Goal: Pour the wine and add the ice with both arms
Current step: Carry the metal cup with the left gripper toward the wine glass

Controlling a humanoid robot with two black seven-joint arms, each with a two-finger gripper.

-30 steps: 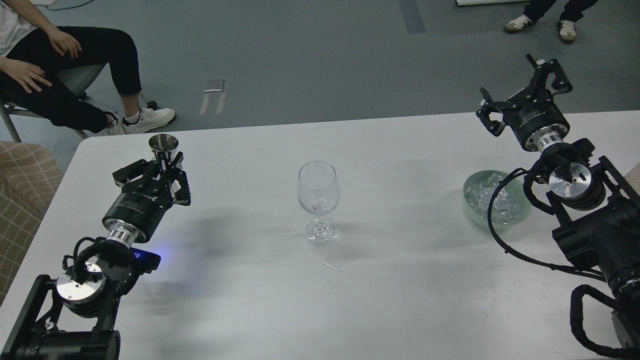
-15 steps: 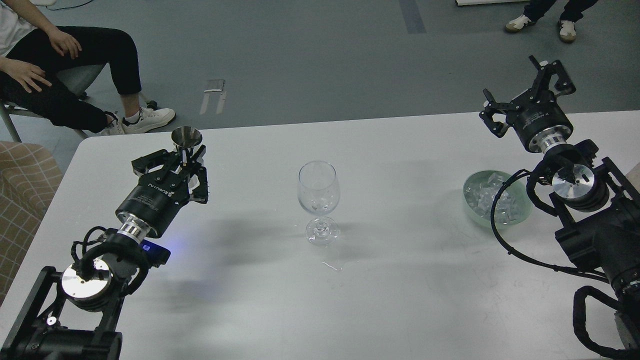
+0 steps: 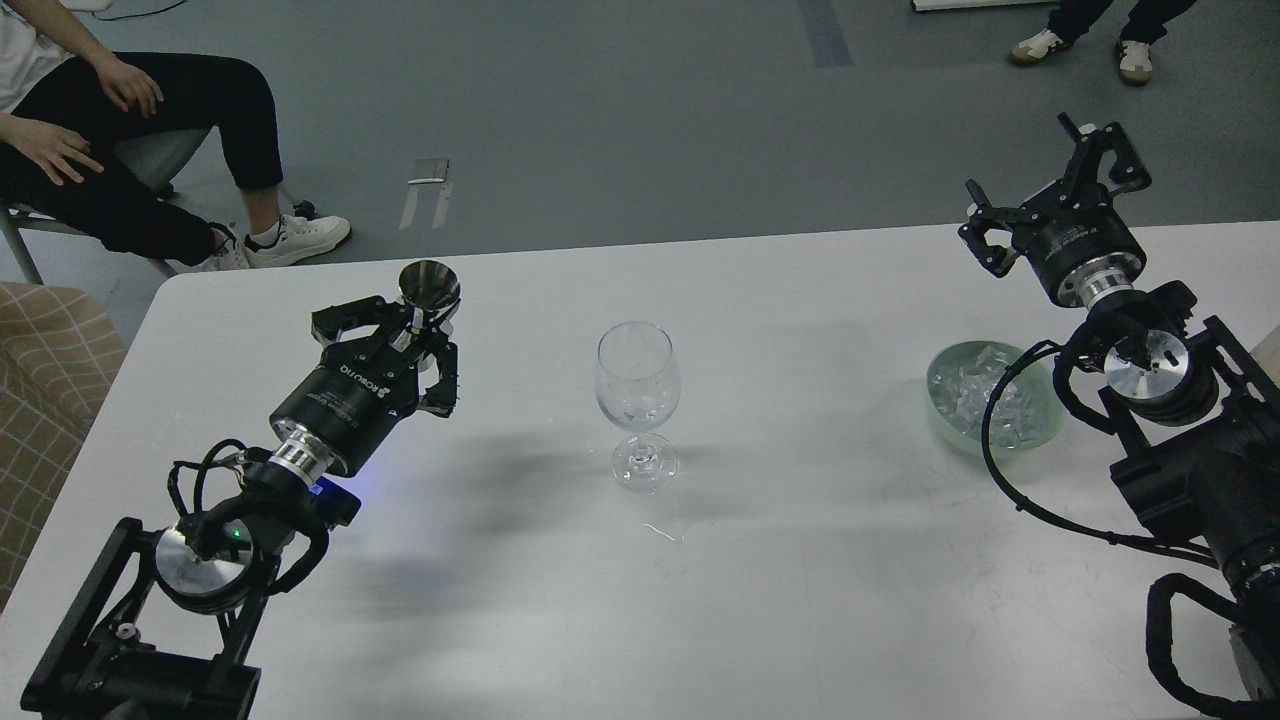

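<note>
Left tool (image 3: 420, 335) clamped on the stem of a small metal cup (image 3: 430, 282), cup upright, mouth up, held above the worktop (image 3: 760, 580) left of the glass (image 3: 638, 385). Fingers (image 3: 447, 375) closed round the cup's lower part; cup bowl sticks out past the fingertips. Cup contents not visible from this angle.

Right tool (image 3: 1050, 205) spread wide, holding nothing, raised over the far right edge of the worktop, beyond the bowl (image 3: 945, 372). One finger points up and away, the other toward the left.

Glass upright near worktop centre, between both arms, well apart from each tool. Bowl of the glass looks clear; a few small clear bits near its bottom, can't tell whether ice or reflections. Small wet streak (image 3: 665, 532) on the worktop just in front of the glass foot.

Ice (image 3: 975, 395) piled in the pale green bowl on the right side of the worktop, partly hidden by the right arm's cable (image 3: 985, 440) looping across it. Bowl near the right arm's wrist joint, well apart from the glass.
</note>
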